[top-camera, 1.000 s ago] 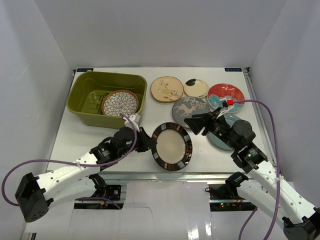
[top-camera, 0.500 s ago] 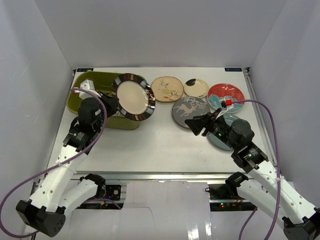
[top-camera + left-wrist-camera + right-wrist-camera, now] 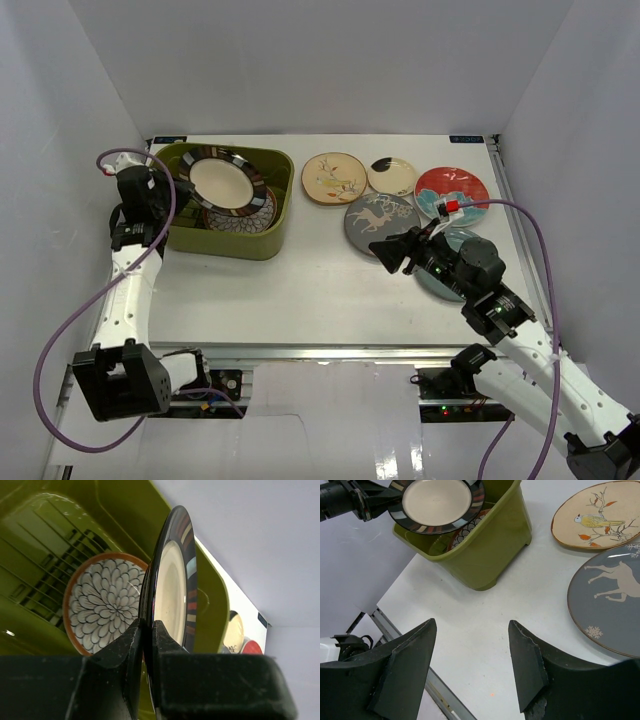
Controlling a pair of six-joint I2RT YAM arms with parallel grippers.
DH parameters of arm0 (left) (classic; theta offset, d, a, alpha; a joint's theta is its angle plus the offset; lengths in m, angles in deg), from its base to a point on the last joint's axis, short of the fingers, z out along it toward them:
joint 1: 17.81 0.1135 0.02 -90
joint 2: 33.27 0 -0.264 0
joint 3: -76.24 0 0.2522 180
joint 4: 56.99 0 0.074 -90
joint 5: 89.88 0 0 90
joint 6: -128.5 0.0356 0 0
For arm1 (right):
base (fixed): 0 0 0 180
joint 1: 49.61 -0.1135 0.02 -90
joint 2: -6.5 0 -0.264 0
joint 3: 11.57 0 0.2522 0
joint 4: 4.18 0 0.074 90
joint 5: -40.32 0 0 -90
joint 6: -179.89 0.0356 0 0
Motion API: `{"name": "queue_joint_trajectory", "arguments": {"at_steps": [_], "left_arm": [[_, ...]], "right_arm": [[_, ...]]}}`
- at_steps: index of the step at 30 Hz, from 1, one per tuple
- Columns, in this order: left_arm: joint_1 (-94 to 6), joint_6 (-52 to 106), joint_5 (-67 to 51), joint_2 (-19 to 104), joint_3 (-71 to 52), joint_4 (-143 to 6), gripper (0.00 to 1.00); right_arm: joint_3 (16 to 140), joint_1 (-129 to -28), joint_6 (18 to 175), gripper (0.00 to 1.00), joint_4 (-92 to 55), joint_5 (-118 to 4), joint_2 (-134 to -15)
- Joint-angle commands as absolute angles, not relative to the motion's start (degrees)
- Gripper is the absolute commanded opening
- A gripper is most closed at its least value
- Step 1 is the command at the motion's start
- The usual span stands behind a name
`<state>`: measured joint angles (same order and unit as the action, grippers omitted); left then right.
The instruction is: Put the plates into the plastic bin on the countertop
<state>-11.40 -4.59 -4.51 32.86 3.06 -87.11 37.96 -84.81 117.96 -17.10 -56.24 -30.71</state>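
Top view, with both wrist views. The left gripper [image 3: 176, 186] is clamped on the left rim of the dark-rimmed plate [image 3: 223, 181]. In the left wrist view its two fingers [image 3: 131, 645] pinch the plate's edge [image 3: 172, 595] with no gap showing. The plate has a cream centre and a dark border with coloured stripes. It is held over the open top of the olive-green plastic bin [image 3: 270, 236], at the far left of the white countertop [image 3: 300, 290]. The right wrist view shows it [image 3: 436, 501] above the bin's rim [image 3: 495, 545].

Below it, the white-brown floral plate [image 3: 250, 214] sits tilted inside the bin, partly covered from above; whether the two plates touch cannot be told. The left wrist view shows the floral pattern [image 3: 105, 602] and the bin wall [image 3: 210, 610].

The right gripper [image 3: 385, 250] hovers over bare countertop with its jaws apart and nothing between them [image 3: 472, 645].

Five plates lie outside the bin, on the right half of the countertop:
- The cream bird plate [image 3: 334, 177] and the small cream plate [image 3: 392, 176] lie side by side at the far edge.
- The red-teal plate [image 3: 452, 190] is to their right.
- The grey deer plate [image 3: 378, 217] is nearer, just beside the right gripper.
- The pale blue plate [image 3: 432, 284] is largely covered by the right arm.

Small dark labels [image 3: 168, 139] at the countertop's far corners are too small to read.
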Motion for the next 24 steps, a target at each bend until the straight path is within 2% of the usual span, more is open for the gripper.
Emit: {"name": "queue_joint_trajectory", "arguments": {"at_steps": [1,22,24], "left_arm": [[-8.8,-7.0,-11.0,32.0,2.3,-78.0,0.0],[-7.9,-2.8,-10.8,40.4,11.0,-75.3,0.0],[-8.0,-2.2,-10.2,41.3,10.9,-76.2,0.08]], "right_arm": [[37.7,-84.5,116.9,0.66,-16.0,-56.4,-31.1],[33.4,-84.6,117.7,0.66,-12.8,-53.5,-34.1],[31.7,-84.5,119.0,0.66,-10.7,-52.9,-35.1]]}}
